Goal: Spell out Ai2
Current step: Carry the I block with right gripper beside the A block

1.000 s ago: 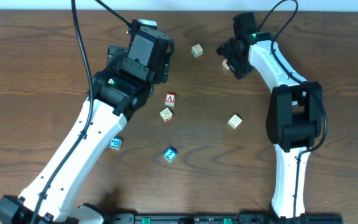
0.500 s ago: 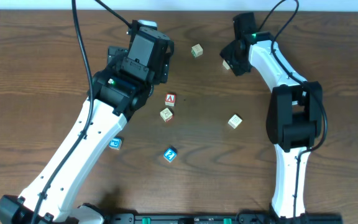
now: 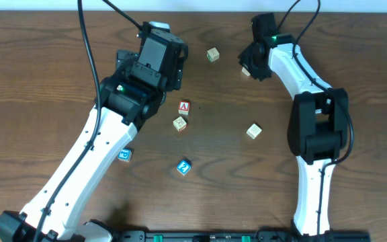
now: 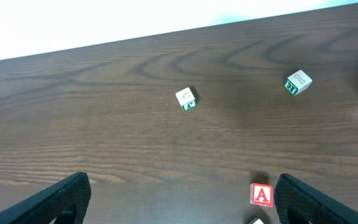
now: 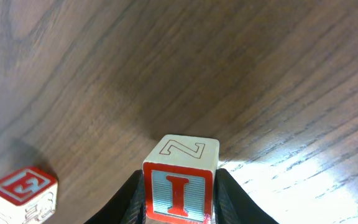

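I have the right end effector [image 5: 181,206] clamped on the I block [image 5: 180,171] at the far side of the counter [image 3: 46,74]. My left end effector [image 4: 179,200] hangs wide open, with the A block [image 4: 261,195] lying near one finger.

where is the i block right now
The I block is gripped in the right claw. In the overhead view it sits toward the table's far edge on the robot's right, just right of a loose pale block.
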Action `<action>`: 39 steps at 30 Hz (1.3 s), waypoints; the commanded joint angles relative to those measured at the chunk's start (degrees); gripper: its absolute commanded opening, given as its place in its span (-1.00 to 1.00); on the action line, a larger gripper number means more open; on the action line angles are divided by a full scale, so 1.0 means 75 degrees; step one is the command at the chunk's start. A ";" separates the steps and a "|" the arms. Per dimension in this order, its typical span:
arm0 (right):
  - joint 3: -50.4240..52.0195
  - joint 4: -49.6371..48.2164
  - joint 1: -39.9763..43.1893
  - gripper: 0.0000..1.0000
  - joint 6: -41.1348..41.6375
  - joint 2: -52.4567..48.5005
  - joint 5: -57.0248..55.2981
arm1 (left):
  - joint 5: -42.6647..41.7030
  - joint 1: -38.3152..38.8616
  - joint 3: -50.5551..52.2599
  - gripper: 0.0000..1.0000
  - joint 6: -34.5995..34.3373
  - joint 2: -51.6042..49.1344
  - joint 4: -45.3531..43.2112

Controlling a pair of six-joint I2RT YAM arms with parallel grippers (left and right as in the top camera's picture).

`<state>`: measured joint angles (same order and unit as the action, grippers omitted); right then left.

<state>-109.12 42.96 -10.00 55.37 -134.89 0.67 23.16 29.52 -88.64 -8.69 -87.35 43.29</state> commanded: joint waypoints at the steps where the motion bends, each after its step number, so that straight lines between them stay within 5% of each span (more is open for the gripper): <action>1: -0.0117 0.0143 -0.0076 -0.53 -0.0702 0.0358 -0.0070 | 0.0189 0.0003 -0.0067 0.91 0.0134 0.0064 0.0029; 16: -0.0131 0.2675 -0.0667 -0.63 -0.2224 0.3334 -0.1926 | 0.0192 0.0003 -0.0067 0.91 0.0131 0.0064 0.0277; 25: -0.0017 0.4229 -0.1320 -0.92 -0.2224 0.4208 -0.2460 | 0.0189 0.0006 -0.0067 0.91 -0.0076 0.0364 0.1046; 39: 0.3631 0.2888 -0.2410 -0.69 -0.2110 0.6921 -0.2687 | 0.0189 0.0003 -0.0067 0.91 -0.0172 0.1821 0.1649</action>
<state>-88.09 67.11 -26.72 39.68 -87.42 -18.17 23.59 29.52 -88.68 -9.04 -74.00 54.98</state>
